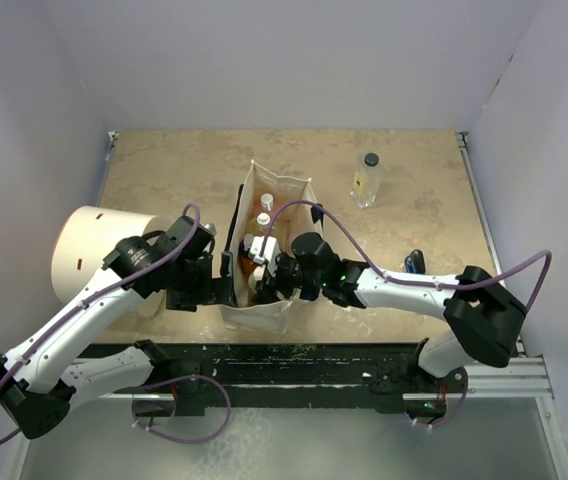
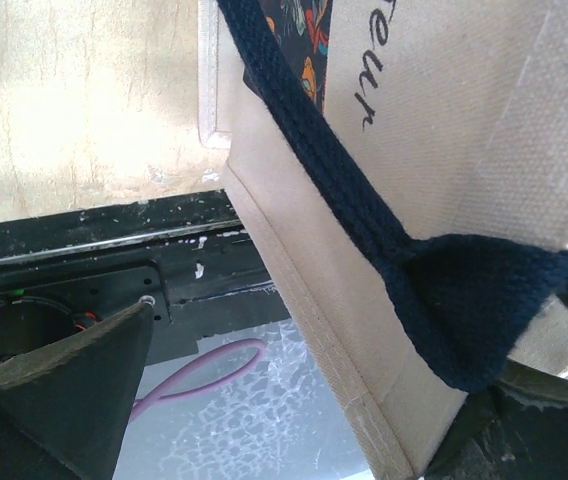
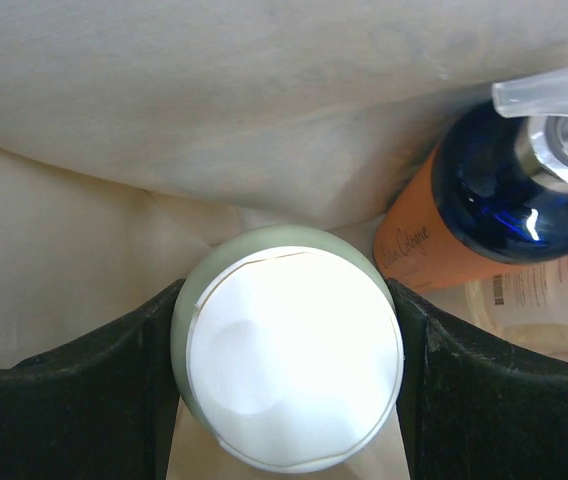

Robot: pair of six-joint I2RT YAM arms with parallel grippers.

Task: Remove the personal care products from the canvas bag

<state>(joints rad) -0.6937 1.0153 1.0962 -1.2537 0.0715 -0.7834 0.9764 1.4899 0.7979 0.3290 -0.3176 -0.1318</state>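
Note:
The beige canvas bag (image 1: 296, 196) stands open at mid-table. My right gripper (image 1: 267, 275) reaches down inside it. In the right wrist view its fingers (image 3: 94, 400) press both sides of the olive-green bottle with the wide white cap (image 3: 289, 370). The orange-and-dark-blue pump bottle (image 3: 464, 220) leans beside it. A white-capped bottle (image 1: 266, 203) shows in the bag's far end. The clear black-capped bottle (image 1: 367, 180) stands on the table to the right. My left gripper (image 1: 220, 281) is open at the bag's left wall; the rim (image 2: 294, 300) and dark strap (image 2: 444, 290) run between its jaws. I cannot make out the pink bottle.
A large white cylinder (image 1: 94, 255) lies on its side at the left, close behind my left arm. A flat blue-and-black tool (image 1: 414, 262) lies right of the bag, by my right forearm. The table's near edge and black rail (image 2: 94, 250) lie just below the bag.

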